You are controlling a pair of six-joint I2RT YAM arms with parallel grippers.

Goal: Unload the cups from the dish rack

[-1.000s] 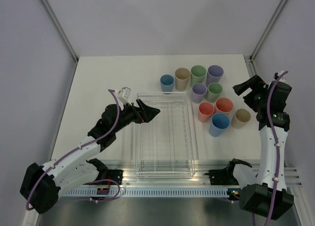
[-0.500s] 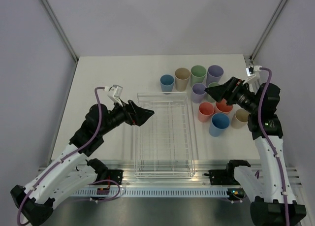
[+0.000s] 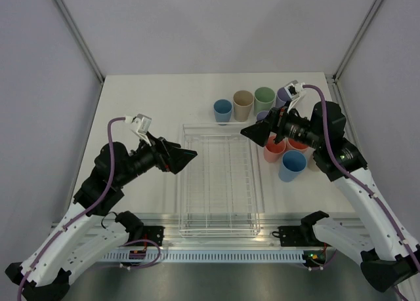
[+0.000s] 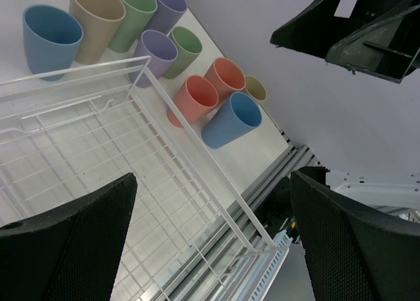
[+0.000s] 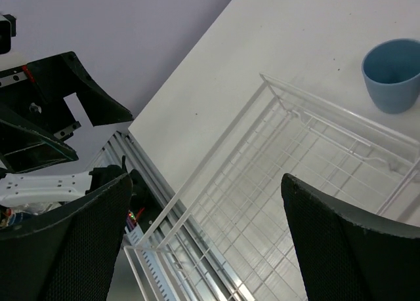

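Observation:
The clear dish rack (image 3: 220,234) lies mid-table and holds no cups. Several pastel cups stand on the table behind and to the right of it: blue (image 3: 222,109), beige (image 3: 243,104), green (image 3: 264,99), coral (image 3: 274,149) and a larger blue one (image 3: 292,166). My left gripper (image 3: 187,155) is open and empty, in the air at the rack's left rim. My right gripper (image 3: 252,132) is open and empty above the rack's back right corner, hiding some cups. The left wrist view shows the rack (image 4: 164,98) and the cup group (image 4: 191,99). The right wrist view shows the rack (image 5: 216,150) and one blue cup (image 5: 392,75).
Grey walls close in the table on three sides. An aluminium rail (image 3: 216,254) with the arm bases runs along the near edge, just in front of the rack. My left arm shows in the right wrist view (image 5: 52,111), facing the right one across the rack.
My right gripper has swung left from the table's right edge, over the cups, to the rack's back right corner. My left gripper has drawn back a little to the left.

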